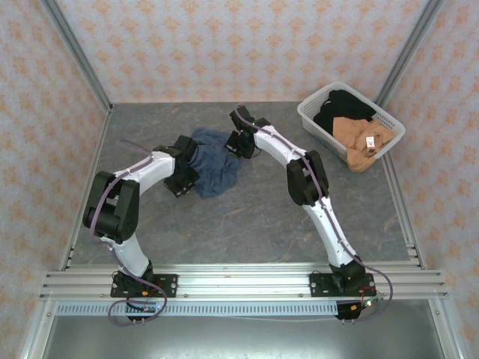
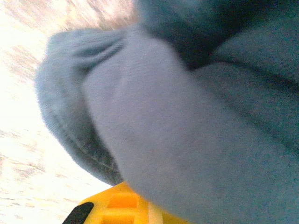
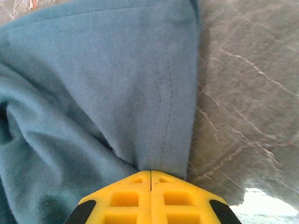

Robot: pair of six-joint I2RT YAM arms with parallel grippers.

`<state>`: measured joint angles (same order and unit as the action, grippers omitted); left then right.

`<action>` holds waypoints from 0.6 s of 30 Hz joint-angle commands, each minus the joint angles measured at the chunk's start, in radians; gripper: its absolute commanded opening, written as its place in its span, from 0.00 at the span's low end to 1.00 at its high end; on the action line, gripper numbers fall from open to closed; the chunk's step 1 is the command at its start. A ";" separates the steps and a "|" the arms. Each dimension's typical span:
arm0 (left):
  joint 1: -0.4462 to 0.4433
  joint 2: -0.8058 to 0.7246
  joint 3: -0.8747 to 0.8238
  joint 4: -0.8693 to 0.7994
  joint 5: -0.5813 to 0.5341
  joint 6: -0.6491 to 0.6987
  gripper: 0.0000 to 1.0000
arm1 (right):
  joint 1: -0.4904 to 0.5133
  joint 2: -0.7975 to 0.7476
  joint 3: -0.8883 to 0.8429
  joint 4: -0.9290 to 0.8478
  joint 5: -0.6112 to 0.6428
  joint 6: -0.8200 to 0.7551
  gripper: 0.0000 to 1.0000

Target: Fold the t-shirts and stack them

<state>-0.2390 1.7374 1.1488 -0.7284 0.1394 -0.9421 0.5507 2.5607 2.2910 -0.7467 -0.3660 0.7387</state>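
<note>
- Grey marbled table [image 1: 262, 224] is stretching out under both my arms, with patterned walls [image 1: 224, 45] closing it in on three sides.
- The slate-blue t-shirt [image 1: 217, 168] is lying bunched on that table, left of the white basket [image 1: 308, 118] and well apart from it.
- My right gripper [image 3: 150, 173] is pinching a stitched hem of the tee on its basket-facing side. The yellow fingers are pressing together with cloth caught between them.
- My left gripper [image 1: 182, 178] is sitting at the tee's side turned away from the basket. Cloth is draping across its camera and one yellow finger [image 2: 122, 205] is peeking out below, but the gripper is shut.
- I am judging this step as spreading the tee flat before any fold. I should be drawing my two holds apart, one toward the basket and one away, keeping low so the cloth is sliding out smooth.
- I should also be checking that each hold is taking a single layer, since the bunching could be hiding doubled cloth.
- The tan-brown t-shirt [image 1: 358, 134] with its white tag [image 1: 369, 142] and the black t-shirt [image 1: 343, 105] are waiting inside the basket, not yet folded.
- I am reckoning the basket itself is the one obstacle: pulling too far toward it could be nudging its near wall.
</note>
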 commanded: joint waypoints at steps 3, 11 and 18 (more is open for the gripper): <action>0.087 -0.133 0.030 -0.104 -0.130 0.101 0.00 | -0.014 -0.200 -0.179 -0.022 0.178 0.027 0.00; 0.205 -0.216 0.090 -0.138 -0.155 0.223 0.00 | -0.029 -0.580 -0.630 0.011 0.287 0.072 0.00; 0.273 -0.201 0.115 -0.129 -0.156 0.269 0.00 | -0.021 -0.768 -0.966 0.051 0.188 0.116 0.00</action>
<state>0.0158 1.5360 1.2339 -0.8223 0.0303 -0.7231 0.5228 1.8114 1.4189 -0.6949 -0.1669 0.8268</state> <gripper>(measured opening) 0.041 0.042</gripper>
